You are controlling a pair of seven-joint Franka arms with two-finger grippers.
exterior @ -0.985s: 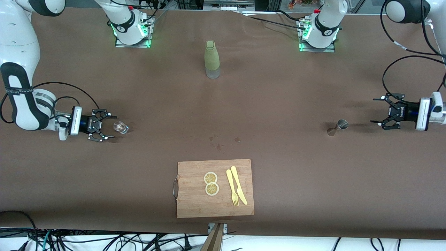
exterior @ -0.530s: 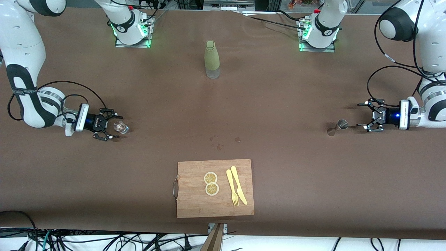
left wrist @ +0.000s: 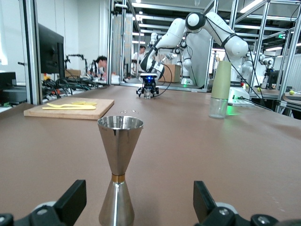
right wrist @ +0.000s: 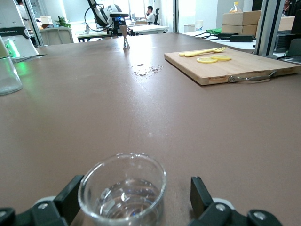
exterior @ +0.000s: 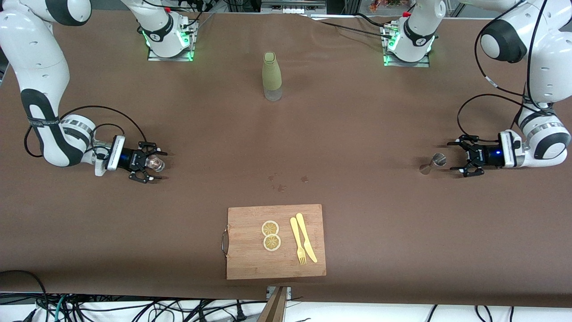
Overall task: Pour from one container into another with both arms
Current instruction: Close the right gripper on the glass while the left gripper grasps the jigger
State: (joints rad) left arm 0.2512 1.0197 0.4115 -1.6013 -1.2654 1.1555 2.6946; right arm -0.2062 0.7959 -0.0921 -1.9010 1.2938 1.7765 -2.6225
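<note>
The clear glass cup [exterior: 155, 163] stands on the brown table toward the right arm's end, with a little clear liquid in it. My right gripper [exterior: 161, 165] is low at the table, open, with the cup [right wrist: 123, 193] between its fingers [right wrist: 69, 197] and a gap on each side. The silvery hourglass jigger [exterior: 433, 163] stands upright toward the left arm's end. My left gripper [exterior: 451, 156] is open and low beside it. In the left wrist view the jigger [left wrist: 118, 165] rises just ahead of the fingers [left wrist: 203, 203], nearer one of them, untouched.
An olive-green bottle [exterior: 271, 76] stands mid-table near the bases. A wooden cutting board [exterior: 250, 259] lies near the front edge with two lemon slices [exterior: 271, 235], a yellow fork and a knife. A few wet spots [exterior: 280, 185] mark the cloth just above the board.
The right gripper has slid forward until the cup sits between its fingers. The left gripper has come down and moved in close to the jigger. Both stayed open.
</note>
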